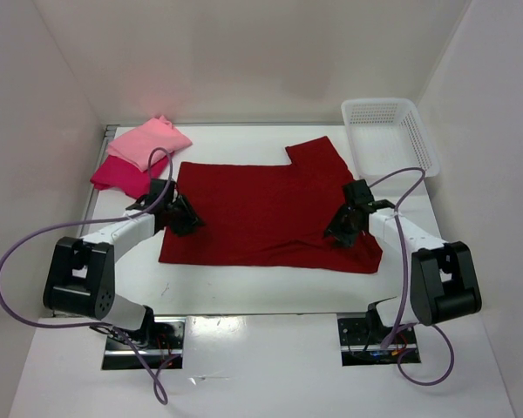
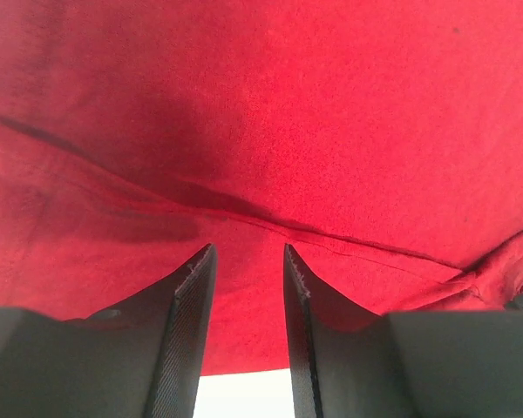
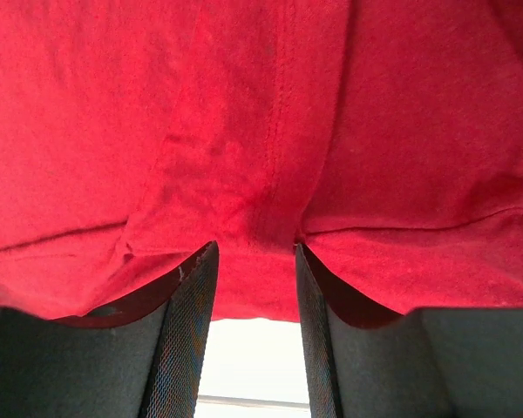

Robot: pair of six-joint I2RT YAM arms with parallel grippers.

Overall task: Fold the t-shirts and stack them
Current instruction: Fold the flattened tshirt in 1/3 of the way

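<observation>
Three shirts from above: maroon shirt flat on the table, pink shirt atop crimson shirt far-left. Left wrist: left fingers narrowly parted, empty, over its hem. Right wrist: right fingers parted at its edge. Likely limp, light; pinch hem corners.

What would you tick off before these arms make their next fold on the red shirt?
1. The dark red shirt lies flat on the table: ok.
2. The left gripper sits at its left edge, jaws apart: ok.
3. The right gripper sits at its right side, jaws apart: ok.
4. Cloth caught by either one: cannot tell.
5. The sleeve tucked in: not ok, it sticks out at the back.
6. The pink shirt folded on the magenta shirt: ok.
</observation>
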